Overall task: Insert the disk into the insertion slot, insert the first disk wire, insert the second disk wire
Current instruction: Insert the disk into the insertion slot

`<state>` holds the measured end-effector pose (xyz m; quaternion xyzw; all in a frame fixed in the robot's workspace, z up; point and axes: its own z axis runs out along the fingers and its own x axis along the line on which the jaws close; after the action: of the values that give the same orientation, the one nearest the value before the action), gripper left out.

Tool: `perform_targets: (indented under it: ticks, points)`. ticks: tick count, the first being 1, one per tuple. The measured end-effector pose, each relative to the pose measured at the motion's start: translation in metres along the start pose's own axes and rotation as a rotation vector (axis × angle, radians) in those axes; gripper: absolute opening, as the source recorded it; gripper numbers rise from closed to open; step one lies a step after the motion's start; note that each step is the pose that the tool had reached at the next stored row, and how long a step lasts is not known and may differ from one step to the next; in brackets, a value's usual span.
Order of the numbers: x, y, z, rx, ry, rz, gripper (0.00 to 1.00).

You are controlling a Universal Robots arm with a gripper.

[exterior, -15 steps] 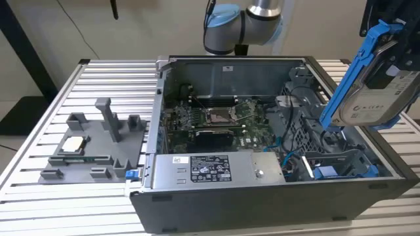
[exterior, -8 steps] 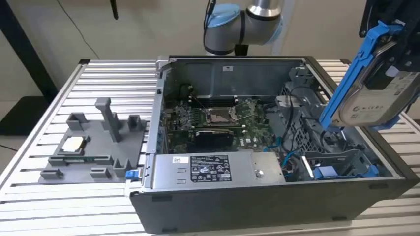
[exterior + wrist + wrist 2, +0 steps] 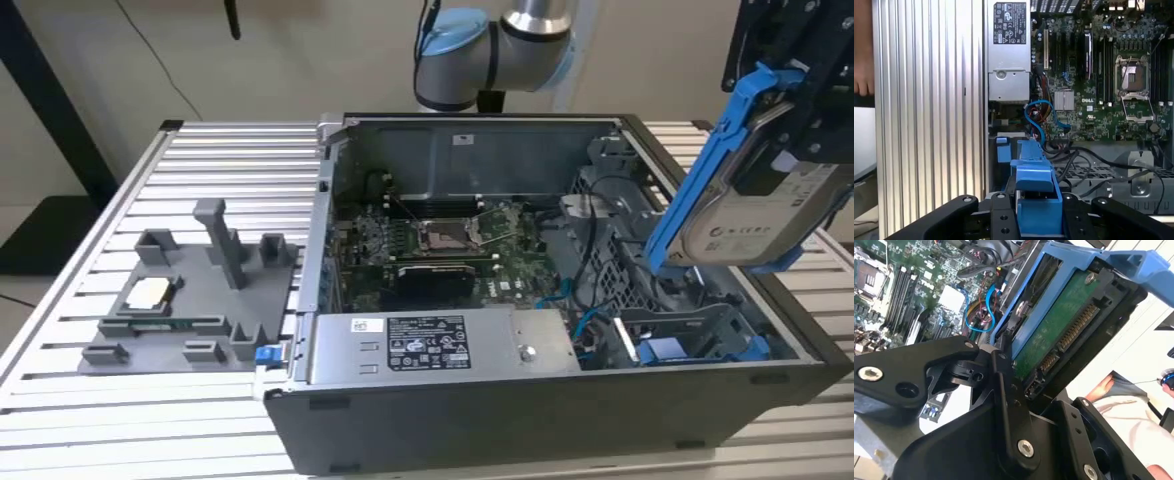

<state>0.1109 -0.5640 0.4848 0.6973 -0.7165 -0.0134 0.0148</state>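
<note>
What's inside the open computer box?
A green circuit board, a grey power box, wires and a blue slot. Whatever lies under the power box is hidden, and the disk covers part of one side.

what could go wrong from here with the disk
1. The disk hangs tilted in the gripper above the case. If it enters the bay askew, it might jam.
2. Loose cables lie beside that bay and could snag the blue frame.
</note>
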Motion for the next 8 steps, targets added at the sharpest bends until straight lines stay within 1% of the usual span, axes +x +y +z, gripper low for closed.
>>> perform_targets:
  ticks: [8]
  points:
    - [0.0001, -0.0009, 0.0118, -0.0075, -0.0001, 0.007, 0.33]
